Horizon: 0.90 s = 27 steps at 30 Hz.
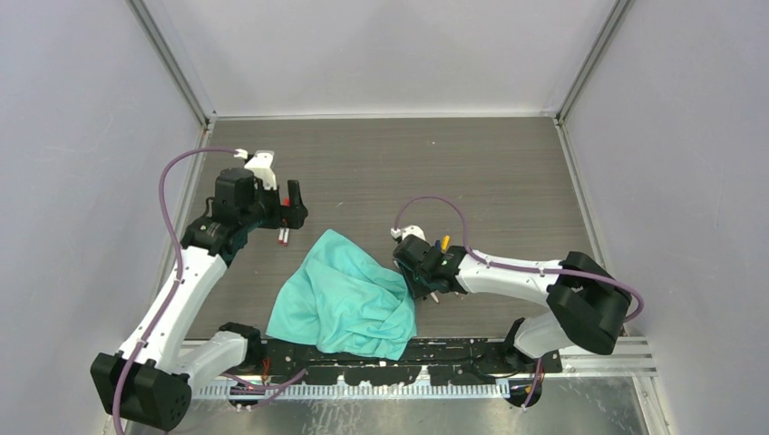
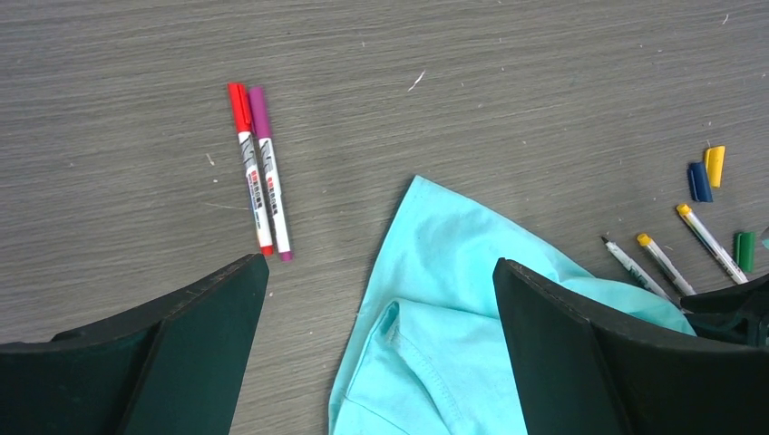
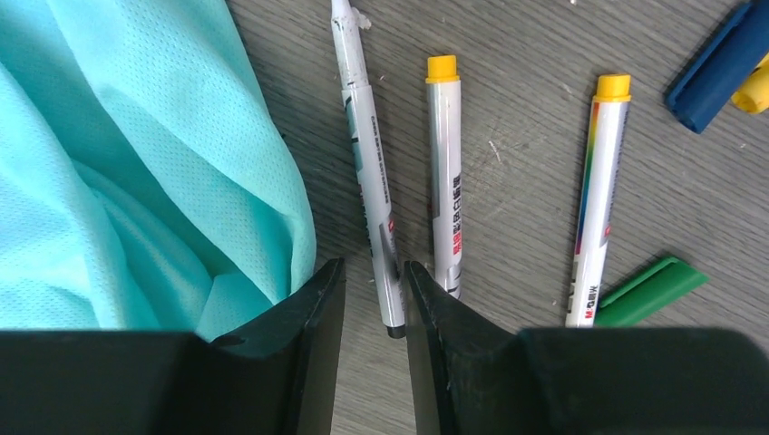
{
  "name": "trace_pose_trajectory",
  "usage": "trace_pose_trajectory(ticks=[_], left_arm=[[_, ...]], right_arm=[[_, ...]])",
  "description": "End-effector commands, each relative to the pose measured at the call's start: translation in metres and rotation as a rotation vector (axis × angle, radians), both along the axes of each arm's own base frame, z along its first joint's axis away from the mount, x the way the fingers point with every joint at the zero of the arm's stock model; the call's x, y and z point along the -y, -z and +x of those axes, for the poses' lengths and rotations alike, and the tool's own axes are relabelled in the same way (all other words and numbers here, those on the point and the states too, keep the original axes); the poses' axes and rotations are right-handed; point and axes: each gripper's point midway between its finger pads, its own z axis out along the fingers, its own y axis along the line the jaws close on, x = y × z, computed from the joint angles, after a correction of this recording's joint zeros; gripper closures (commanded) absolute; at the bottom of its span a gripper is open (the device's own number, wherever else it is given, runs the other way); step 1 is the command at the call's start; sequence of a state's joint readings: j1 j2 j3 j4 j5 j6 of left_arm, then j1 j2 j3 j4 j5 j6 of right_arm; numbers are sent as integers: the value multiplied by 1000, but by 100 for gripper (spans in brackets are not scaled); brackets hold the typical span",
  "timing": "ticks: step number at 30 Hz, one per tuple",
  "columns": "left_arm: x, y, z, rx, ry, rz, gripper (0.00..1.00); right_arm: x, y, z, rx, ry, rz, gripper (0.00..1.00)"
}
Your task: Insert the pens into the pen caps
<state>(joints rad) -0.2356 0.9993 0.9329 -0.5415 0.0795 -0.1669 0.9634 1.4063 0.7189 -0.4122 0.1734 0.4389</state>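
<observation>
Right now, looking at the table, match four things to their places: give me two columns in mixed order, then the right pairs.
1 teal fabric cloth
2 loose dark blue plastic cap
3 red-capped white marker pen
4 loose green plastic cap

a side by side with a purple-capped pen
b beside a yellow cap
c beside a yellow-ended pen
d crumpled between the two pen groups

Pairs: 1-d; 2-b; 3-a; 4-c.

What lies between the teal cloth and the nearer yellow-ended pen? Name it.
Right wrist view: one white pen lies between the teal cloth and that yellow-ended pen, its lower end between the right gripper's fingers.
</observation>
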Motion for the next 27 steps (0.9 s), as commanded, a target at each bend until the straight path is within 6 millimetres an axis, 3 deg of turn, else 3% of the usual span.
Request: trace_pose_trajectory(ticks=[1, 11, 27], left_arm=[[4, -25, 6, 100, 19, -19, 2], [5, -27, 5, 105, 22, -22, 2], [5, -28, 4, 112, 23, -25, 2]], right_arm=[[-3, -8, 16, 88, 33, -13, 65], [24, 1, 15, 93, 131, -113, 71], [8, 11, 15, 80, 73, -71, 70]])
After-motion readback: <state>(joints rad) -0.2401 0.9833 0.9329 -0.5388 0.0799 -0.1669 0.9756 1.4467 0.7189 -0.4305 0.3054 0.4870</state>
